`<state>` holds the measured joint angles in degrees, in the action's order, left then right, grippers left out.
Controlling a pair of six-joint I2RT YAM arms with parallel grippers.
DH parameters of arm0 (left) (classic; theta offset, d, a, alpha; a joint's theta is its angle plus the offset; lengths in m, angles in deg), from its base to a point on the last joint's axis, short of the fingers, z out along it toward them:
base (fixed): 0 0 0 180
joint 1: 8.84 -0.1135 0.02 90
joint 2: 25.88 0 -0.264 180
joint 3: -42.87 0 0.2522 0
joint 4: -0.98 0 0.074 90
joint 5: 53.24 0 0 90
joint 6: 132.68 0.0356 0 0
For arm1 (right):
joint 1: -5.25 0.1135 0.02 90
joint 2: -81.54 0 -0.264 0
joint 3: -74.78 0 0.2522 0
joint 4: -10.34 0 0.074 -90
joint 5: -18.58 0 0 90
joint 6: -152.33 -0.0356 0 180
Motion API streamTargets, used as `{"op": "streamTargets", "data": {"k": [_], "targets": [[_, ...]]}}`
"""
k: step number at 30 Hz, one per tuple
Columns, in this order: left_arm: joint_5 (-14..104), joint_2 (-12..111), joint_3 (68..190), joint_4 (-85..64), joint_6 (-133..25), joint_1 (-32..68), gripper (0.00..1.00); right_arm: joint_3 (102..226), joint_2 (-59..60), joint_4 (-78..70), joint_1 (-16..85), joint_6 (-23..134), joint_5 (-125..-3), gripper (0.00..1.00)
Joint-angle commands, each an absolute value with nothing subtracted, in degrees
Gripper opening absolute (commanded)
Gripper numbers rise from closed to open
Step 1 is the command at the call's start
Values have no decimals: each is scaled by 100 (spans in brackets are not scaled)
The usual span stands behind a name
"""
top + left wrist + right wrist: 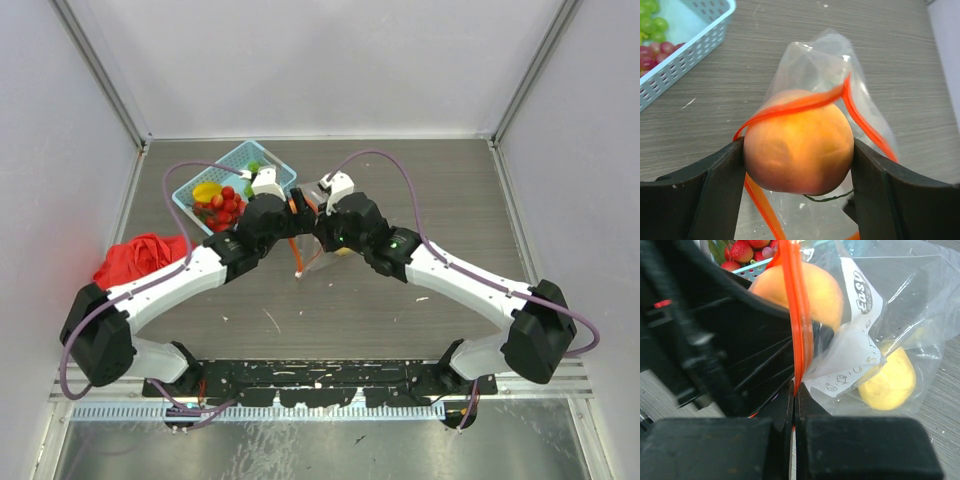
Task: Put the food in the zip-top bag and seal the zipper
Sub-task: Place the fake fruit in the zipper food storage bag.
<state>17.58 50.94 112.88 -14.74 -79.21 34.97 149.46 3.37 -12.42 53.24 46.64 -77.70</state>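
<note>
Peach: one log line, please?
left end effector: gripping peach at zip-top bag mouth | right end effector: shut on zipper | lemon: inside zip-top bag

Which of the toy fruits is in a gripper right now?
The orange-pink peach, clamped in the left gripper at the mouth of the bag. The lemon lies inside the bag; the strawberries and grapes sit in the blue basket.

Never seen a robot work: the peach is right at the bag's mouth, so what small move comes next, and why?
Probably the left gripper should ease the peach deeper through the mouth, then let go. It clamps the peach just at the zipper, while the right gripper pinches that strip, holding the zip-top bag up; a lemon already lies inside.
</note>
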Motion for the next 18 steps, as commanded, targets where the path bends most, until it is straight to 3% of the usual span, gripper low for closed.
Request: {"op": "streamTargets", "data": {"k": [1, 10, 15, 18], "targets": [[1321, 5513, 11367, -1260, -7844, 3731, 73, 15081, 701, -457, 5394, 4502, -7298, 1], [958, 5561, 11586, -1504, -7713, 3816, 84, 15001, 802, -457, 5360, 4484, -7306, 1], [1329, 5437, 11605, -1529, -7836, 3839, 87, 14967, 769, -447, 5333, 4454, -7308, 1], [1454, 5349, 11662, -1611, -7881, 3851, 93, 14945, 786, -447, 5312, 4449, -7330, 1]]}}
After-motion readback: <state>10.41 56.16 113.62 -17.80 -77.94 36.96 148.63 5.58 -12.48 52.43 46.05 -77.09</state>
